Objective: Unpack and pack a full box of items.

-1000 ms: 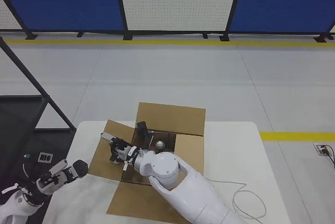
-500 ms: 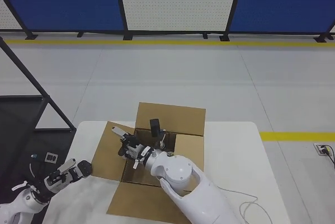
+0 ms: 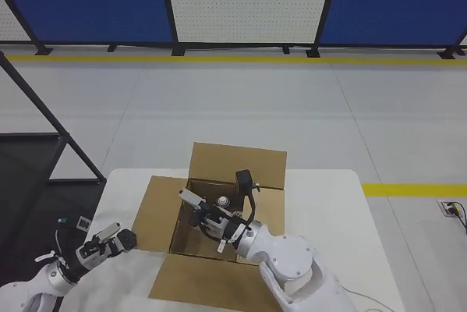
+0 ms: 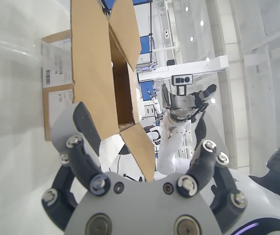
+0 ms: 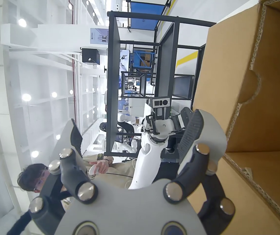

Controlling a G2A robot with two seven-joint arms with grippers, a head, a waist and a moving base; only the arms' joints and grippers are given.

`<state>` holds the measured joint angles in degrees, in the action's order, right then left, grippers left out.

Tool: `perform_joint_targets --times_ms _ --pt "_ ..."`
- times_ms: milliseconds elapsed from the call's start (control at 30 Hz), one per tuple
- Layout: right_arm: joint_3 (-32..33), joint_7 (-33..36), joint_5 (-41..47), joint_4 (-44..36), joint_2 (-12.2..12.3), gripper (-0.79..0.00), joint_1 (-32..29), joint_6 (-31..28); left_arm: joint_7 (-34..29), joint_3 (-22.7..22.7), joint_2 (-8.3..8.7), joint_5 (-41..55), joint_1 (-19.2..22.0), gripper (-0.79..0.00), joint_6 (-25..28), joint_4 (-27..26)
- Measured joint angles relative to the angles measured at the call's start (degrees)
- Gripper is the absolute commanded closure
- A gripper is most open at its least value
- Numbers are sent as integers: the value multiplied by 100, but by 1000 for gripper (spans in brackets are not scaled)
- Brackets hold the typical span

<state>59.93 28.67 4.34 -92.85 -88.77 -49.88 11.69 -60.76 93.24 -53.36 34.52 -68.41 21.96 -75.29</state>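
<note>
An open cardboard box (image 3: 237, 164) stands on the white table (image 3: 334, 218) with all flaps spread out but the right one, which lies inward over the opening. Inside it, a round grey item (image 3: 222, 203) shows near the far wall. My right gripper (image 3: 196, 209) hangs open over the box's left half, holding nothing. In the right wrist view, the right gripper (image 5: 135, 121) has the box (image 5: 252, 86) beside it. My left gripper (image 3: 126, 239) sits low over the table just left of the box's left flap. In the left wrist view, the left gripper (image 4: 142, 118) is open and empty, facing the box (image 4: 93, 62).
A black metal rack (image 3: 30, 156) stands off the table's left side. A thin cable (image 3: 350, 274) trails on the table at the right. Bare table lies to the right of the box.
The right gripper has swung rightward from the box's left flap to above the box's opening. The left gripper has moved right, closer to the left flap.
</note>
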Motion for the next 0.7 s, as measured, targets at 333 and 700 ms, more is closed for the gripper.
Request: perform_joint_targets --times_ms 333,700 --pt "294 160 -72 -376 111 -785 -401 59 -43 -191 -18 -145 124 -785 -27 108" --pt "253 196 -37 -278 126 -785 -263 88 -62 -242 -24 -161 166 -785 -7 191"
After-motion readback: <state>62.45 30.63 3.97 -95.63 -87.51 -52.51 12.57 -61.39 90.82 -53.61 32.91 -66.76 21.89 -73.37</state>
